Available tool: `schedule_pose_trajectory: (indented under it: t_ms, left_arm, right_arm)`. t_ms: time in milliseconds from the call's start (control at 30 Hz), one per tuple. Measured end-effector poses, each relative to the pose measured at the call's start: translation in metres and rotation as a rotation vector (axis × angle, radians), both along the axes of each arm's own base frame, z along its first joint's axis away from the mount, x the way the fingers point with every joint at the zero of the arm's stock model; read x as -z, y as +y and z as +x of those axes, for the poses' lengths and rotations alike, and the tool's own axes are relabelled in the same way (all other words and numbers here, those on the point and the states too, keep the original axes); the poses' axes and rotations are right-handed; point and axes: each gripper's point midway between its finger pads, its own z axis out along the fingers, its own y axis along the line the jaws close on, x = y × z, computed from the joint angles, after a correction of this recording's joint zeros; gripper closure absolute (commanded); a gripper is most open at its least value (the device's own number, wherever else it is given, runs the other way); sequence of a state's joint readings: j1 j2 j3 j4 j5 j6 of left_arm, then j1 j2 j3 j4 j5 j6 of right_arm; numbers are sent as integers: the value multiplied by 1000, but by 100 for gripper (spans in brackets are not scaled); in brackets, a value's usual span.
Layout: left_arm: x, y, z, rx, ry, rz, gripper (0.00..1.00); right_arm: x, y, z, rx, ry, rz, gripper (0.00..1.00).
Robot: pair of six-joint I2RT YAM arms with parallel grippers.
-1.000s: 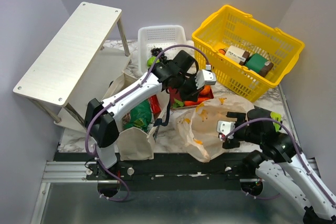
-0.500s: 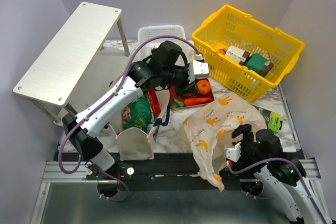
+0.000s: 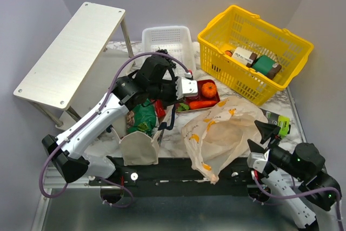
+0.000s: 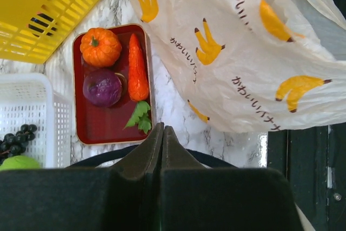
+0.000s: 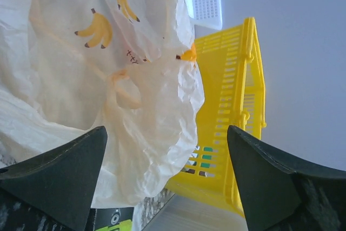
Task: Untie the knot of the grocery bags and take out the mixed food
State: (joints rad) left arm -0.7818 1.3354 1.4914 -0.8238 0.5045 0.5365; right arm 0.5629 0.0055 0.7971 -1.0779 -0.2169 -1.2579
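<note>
The thin plastic bag (image 3: pixel 221 128) (image 4: pixel 232 52) (image 5: pixel 108 79), printed with bananas, lies slack on the table. The knot is out of view; a loose handle loop (image 5: pixel 121 87) shows. On a red tray (image 3: pixel 212 99) (image 4: pixel 97 128) lie a small pumpkin, a carrot (image 3: pixel 203 104) (image 4: pixel 138 68) and a purple onion (image 4: pixel 102 87). The canvas tote (image 3: pixel 138 147) holds a green snack bag (image 3: pixel 143 118) and a red packet (image 3: pixel 158 107). My left gripper (image 3: pixel 178 93) (image 4: pixel 162 127) hangs shut and empty above the tray's near edge. My right gripper (image 3: pixel 260 140) (image 5: pixel 166 129) is open, right of the bag.
The yellow basket (image 3: pixel 254 52) (image 4: pixel 54 9) (image 5: pixel 232 106) with boxes stands at the back right. A white basket (image 3: pixel 165 39) (image 4: pixel 27 117) holds grapes (image 4: pixel 19 133) and a green apple (image 4: pixel 19 162). A black-and-green box (image 3: pixel 278 123) lies by the bag. A white shelf (image 3: pixel 70 52) stands left.
My left gripper has drawn back leftward from over the tray. My right arm has risen and shifted a little to the right, and the plastic bag has spread out flatter.
</note>
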Motion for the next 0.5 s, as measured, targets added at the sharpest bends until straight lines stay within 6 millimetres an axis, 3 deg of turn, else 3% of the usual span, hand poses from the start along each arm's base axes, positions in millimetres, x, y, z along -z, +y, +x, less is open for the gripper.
schedule_pose_trajectory:
  t_ms: [233, 333, 500]
  left_arm:
    - [10, 3, 11, -48, -4, 38, 28]
    - [11, 12, 24, -132, -19, 87, 20]
    - [-11, 40, 66, -355, -29, 146, 12]
  right_arm:
    - [37, 5, 43, 161, 136, 49, 0]
    - [35, 10, 61, 237, 199, 116, 0]
    - [22, 18, 82, 311, 222, 235, 0]
